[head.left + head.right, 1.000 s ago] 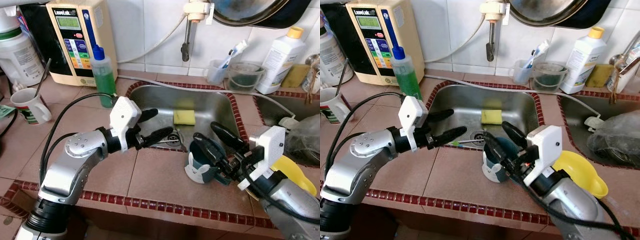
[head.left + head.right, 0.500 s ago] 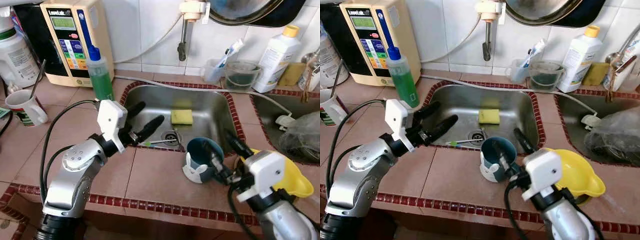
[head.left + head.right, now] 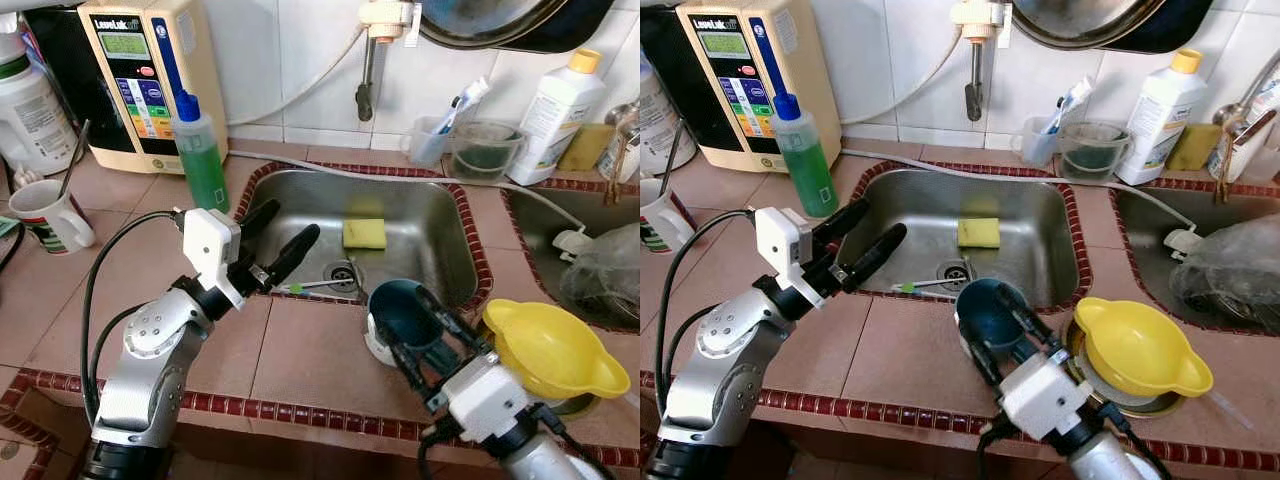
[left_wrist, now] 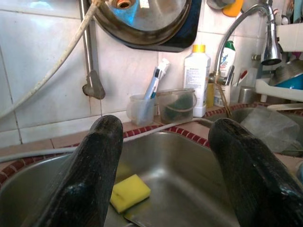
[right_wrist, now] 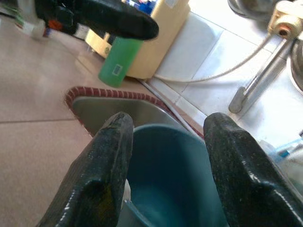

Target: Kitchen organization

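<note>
Home kitchen, steel sink (image 3: 420, 225) set in tiled counter (image 3: 300, 350), dish soap bottle (image 3: 203, 152), yellow sponge (image 3: 364, 233)

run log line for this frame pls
right claw: open, at teal cup | left claw: open, over sink edge | yellow sponge in sink

Sink basin (image 3: 420, 235): middle lying open; yellow sponge (image 3: 366, 233) sitting at back, toothbrush (image 3: 318, 285) lying by drain. Left gripper (image 3: 283, 233), fingers apart, hanging over sink's left rim. Front counter (image 3: 300, 360) betw. arms lying bare. Teal cup (image 3: 403, 318) + yellow bowl (image 3: 550, 348) crowding front-right edge. Green soap bottle (image 3: 201, 155) standing at sink's left-rear corner; faucet (image 3: 368, 70) overhanging back.
</note>
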Controlling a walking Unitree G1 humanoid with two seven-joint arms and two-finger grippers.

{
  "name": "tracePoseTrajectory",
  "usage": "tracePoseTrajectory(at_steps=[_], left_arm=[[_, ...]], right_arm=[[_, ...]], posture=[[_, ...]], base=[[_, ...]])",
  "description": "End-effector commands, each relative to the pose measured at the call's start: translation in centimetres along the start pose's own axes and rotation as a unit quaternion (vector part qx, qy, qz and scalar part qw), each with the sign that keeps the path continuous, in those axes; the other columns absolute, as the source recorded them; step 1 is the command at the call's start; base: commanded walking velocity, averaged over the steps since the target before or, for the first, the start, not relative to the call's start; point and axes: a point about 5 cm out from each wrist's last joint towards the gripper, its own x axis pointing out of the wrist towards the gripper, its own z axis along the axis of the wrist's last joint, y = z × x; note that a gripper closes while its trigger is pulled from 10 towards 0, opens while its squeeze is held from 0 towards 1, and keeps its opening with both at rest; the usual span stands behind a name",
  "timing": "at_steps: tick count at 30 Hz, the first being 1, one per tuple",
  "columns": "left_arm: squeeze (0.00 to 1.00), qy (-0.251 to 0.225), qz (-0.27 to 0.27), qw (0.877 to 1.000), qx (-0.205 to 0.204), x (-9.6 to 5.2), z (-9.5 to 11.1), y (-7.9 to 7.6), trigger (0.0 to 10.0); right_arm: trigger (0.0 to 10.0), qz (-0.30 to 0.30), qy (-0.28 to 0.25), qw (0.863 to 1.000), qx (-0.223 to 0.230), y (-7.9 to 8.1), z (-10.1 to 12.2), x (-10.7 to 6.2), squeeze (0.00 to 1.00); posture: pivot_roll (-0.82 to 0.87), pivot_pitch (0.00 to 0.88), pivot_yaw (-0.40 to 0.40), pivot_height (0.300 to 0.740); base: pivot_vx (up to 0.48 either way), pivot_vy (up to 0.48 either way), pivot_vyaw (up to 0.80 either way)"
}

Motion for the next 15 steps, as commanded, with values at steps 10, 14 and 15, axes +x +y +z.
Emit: tracePoseTrajectory(at_steps=[10,14,15], left_arm=[[0.00,-0.005,-0.005,1.000,0.004,0.3,-0.3,0.1,10.0],[0.00,-0.006,-0.009,1.000,0.005,0.5,-0.4,0.1,10.0],[0.00,-0.007,-0.010,1.000,0.005,0.6,-0.4,0.1,10.0]], right_arm=[[10.0,-0.111,-0.019,0.994,0.000,-2.6,-0.2,0.2,0.00],[10.0,-0.137,-0.031,0.990,0.014,-3.6,0.2,0.6,0.00],[10.0,-0.139,-0.034,0.990,0.014,-3.7,0.3,0.7,0.00]], posture=[[-0.14,0.054,0.060,0.740],[-0.15,0.048,0.065,0.740],[-0.15,0.046,0.067,0.740]], base=[[0.000,0.000,0.00],[0.000,0.000,0.00],[0.000,0.000,0.00]])
